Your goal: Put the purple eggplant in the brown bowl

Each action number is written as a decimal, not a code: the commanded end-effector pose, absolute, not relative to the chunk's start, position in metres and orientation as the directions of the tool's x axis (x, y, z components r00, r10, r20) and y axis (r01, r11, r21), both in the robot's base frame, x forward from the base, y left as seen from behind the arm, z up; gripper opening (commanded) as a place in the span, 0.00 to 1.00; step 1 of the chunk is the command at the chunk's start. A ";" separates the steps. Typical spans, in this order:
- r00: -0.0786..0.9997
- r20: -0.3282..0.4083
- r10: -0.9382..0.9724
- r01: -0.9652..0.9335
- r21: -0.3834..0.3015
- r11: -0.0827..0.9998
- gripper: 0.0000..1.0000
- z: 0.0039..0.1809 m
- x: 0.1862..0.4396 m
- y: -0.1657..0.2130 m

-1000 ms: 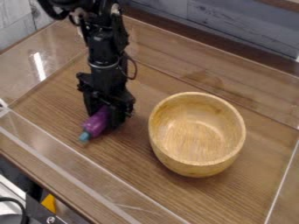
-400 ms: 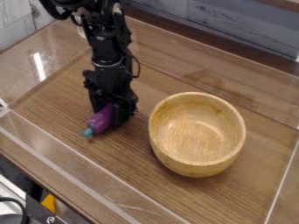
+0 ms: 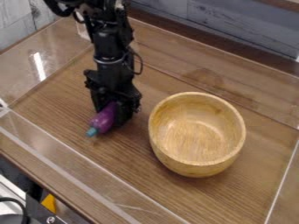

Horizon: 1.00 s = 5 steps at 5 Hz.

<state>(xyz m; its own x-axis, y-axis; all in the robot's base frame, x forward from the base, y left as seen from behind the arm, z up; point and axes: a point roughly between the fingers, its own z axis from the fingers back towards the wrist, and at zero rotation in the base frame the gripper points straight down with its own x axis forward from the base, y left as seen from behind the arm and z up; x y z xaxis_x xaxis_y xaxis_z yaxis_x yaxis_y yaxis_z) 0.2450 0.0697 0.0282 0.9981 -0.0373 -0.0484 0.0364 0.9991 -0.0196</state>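
Observation:
The purple eggplant [image 3: 104, 120] lies low over the wooden table, its teal stem end [image 3: 91, 132] pointing toward the front left. My black gripper [image 3: 110, 112] points straight down over it, and its fingers are closed around the eggplant's body. The brown bowl [image 3: 198, 133] stands empty on the table just to the right of the gripper, a short gap away. Most of the eggplant's upper part is hidden behind the fingers.
Clear acrylic walls [image 3: 70, 188] ring the table at the front and left. A grey panelled wall [image 3: 233, 22] runs behind. The wooden tabletop [image 3: 59, 96] stretches around the gripper and the bowl.
The gripper and the eggplant in it have shifted very slightly to the right, toward the bowl. The bowl has stayed put.

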 end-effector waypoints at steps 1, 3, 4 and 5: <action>1.000 -0.010 -0.024 0.024 -0.018 1.000 0.00 0.043 0.257 0.066; 0.999 -0.009 -0.048 0.048 -0.042 0.998 0.00 0.060 0.268 0.085; 1.000 -0.001 -0.031 0.031 -0.070 0.997 0.00 0.072 0.268 0.070; 1.000 -0.005 -0.019 0.019 -0.089 0.996 0.00 0.073 0.266 0.059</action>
<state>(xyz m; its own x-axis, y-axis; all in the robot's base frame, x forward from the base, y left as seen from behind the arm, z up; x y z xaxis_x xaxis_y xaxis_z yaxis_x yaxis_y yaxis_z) 0.2606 0.0588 0.0583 0.9981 -0.0150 -0.0599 0.0087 0.9945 -0.1042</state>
